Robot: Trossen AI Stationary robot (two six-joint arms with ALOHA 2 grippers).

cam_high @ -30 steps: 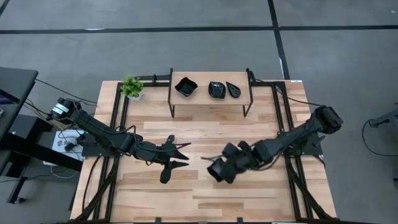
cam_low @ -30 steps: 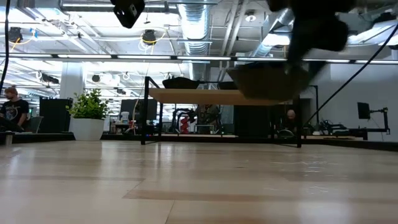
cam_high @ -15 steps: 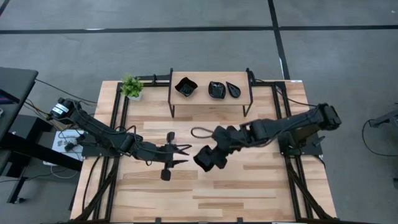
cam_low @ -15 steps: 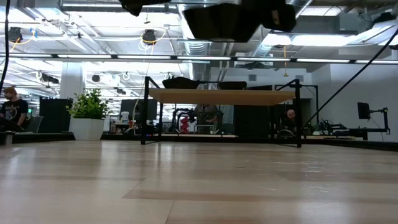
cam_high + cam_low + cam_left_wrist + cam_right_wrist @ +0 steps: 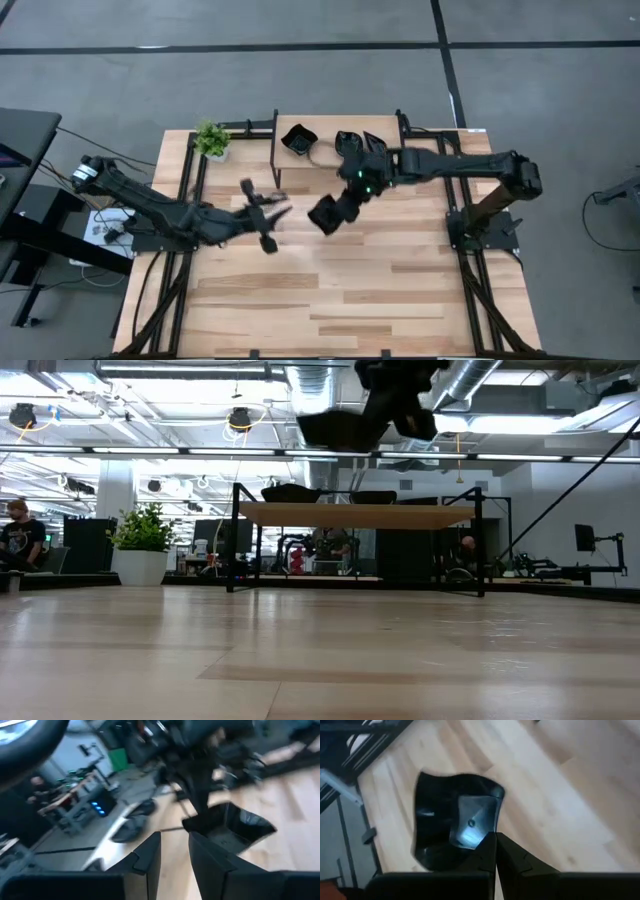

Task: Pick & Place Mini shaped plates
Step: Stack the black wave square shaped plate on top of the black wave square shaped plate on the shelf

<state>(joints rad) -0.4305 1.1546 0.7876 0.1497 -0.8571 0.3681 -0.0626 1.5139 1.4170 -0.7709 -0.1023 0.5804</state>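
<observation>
Aloft, wavy plate (image 5: 327, 213) in right tool (image 5: 338, 202)

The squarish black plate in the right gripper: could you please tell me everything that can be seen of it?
The squarish plate is glossy black with a wavy raised rim and a flat square floor that catches the light. The right gripper, shut, pinches one edge of its rim. It hangs clear above the wooden table, just in front of the small shelf, touching nothing else.
</observation>
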